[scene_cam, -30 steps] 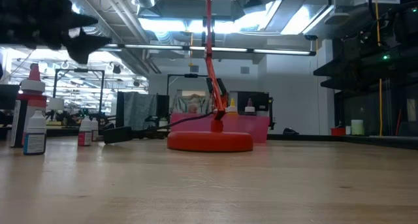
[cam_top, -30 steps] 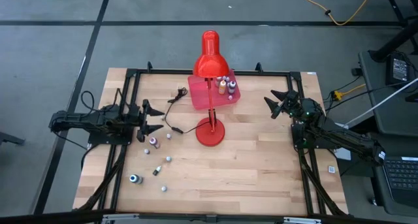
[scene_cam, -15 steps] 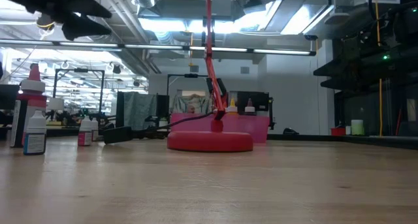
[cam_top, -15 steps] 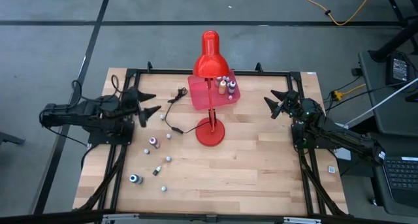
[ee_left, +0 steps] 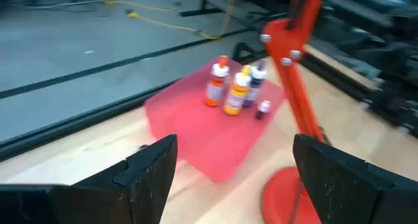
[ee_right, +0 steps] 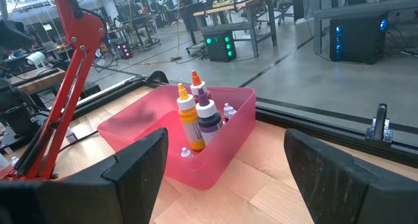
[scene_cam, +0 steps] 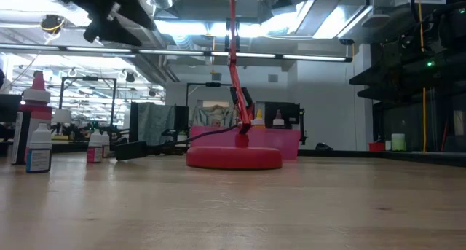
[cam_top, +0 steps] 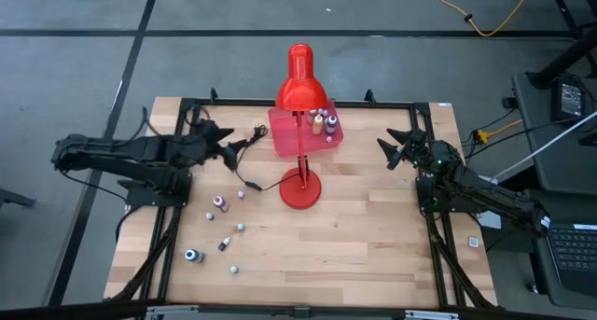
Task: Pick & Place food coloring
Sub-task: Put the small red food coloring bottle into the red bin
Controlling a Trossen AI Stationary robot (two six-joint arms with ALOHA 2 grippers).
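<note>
Several small food coloring bottles stand in the pink tray [cam_top: 322,122], also seen in the left wrist view [ee_left: 236,92] and the right wrist view [ee_right: 196,119]. More food coloring bottles [cam_top: 218,202] rest loose on the wood near the left side, several of them upright in the low view [scene_cam: 36,144]. My left gripper [cam_top: 224,141] hangs open above the table, left of the tray, pointing at it [ee_left: 228,172]. My right gripper [cam_top: 387,143] waits open to the right of the tray [ee_right: 222,172].
A red desk lamp stands with its base [cam_top: 300,189] in the table's middle; its stem leans over the pink tray [cam_top: 284,141]. Its black cord [cam_top: 250,161] lies between my left gripper and the base. A black frame [cam_top: 280,103] rims the table.
My left gripper has risen from well above the loose bottles and swung toward the table's far edge and then right, toward the pink tray, turning to face it. It has stayed open and carries nothing. The bottles have not moved.
</note>
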